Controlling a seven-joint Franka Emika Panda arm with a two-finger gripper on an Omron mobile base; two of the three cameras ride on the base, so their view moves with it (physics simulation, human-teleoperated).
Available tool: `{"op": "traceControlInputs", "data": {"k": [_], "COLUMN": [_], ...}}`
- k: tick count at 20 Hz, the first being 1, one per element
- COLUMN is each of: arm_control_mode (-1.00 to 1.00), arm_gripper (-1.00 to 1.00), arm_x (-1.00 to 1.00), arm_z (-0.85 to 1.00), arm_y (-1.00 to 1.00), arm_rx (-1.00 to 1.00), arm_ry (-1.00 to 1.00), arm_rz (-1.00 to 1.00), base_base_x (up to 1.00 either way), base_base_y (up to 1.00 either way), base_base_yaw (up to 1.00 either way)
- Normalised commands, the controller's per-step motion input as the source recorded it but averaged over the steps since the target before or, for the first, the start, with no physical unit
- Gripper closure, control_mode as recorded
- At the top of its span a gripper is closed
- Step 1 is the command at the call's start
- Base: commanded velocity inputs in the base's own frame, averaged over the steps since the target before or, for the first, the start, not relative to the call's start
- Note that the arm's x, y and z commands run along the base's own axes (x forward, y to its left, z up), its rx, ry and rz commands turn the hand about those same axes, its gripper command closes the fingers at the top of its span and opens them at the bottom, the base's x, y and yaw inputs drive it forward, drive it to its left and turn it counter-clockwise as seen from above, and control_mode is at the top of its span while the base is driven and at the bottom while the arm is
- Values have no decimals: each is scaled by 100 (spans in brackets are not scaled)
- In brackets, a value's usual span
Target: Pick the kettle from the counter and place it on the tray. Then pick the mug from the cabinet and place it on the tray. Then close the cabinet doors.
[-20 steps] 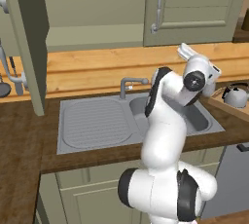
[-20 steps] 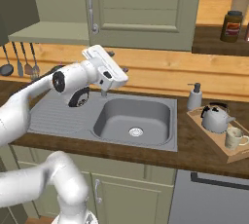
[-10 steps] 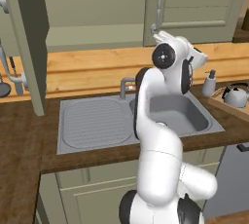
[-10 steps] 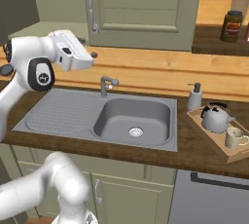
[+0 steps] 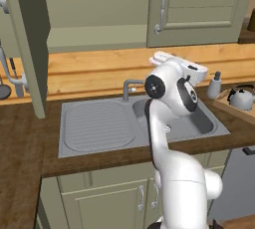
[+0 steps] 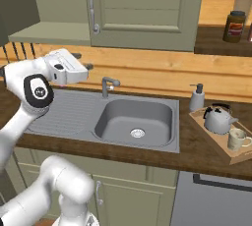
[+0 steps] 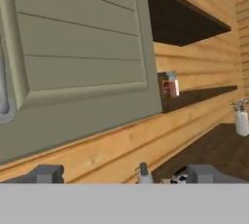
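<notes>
The silver-grey kettle [image 6: 216, 119] and the cream mug [image 6: 236, 138] both stand on the wooden tray [image 6: 208, 134] at the counter's right end; the kettle [image 5: 242, 97] is also at the right edge of the left base view. On the olive-green cabinet, the right door [image 6: 142, 9] is closed and the left door [image 5: 27, 39] stands swung open, baring the pale shelf [image 6: 44, 33]. My gripper [image 6: 82, 61] hovers above the sink's drainboard, left of the tap. It is open, fingertips [image 7: 46, 173] far apart with nothing between, and it faces the closed door [image 7: 78, 62].
A white soap dispenser [image 6: 197, 97] stands beside the tray. A dark brown jar [image 6: 234, 25] sits on the open wooden shelf to the right. The sink [image 6: 135, 119] and tap [image 6: 107, 85] lie below the arm. Utensils [image 5: 10, 73] hang at the far left.
The arm has swung left across the sink, carrying the hand from above the basin to above the drainboard. The hand has then dropped a little. The gripper stays open.
</notes>
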Motion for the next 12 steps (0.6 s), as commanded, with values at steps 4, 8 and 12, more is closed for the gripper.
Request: {"op": "traceControlInputs", "data": {"k": [4, 8, 12], "arm_control_mode": [-100, -100, -100], "arm_gripper": [-100, -100, -100], "arm_x": [-24, -25, -35], "arm_z": [-15, -24, -4], "arm_y": [10, 12, 26], "arm_rx": [-12, -14, -20], "arm_ry": [-1, 0, -19], "arm_rz": [-12, -11, -7], "base_base_x": [0, 0, 0], "base_base_y": [0, 0, 0], "base_base_yaw": [0, 0, 0]}}
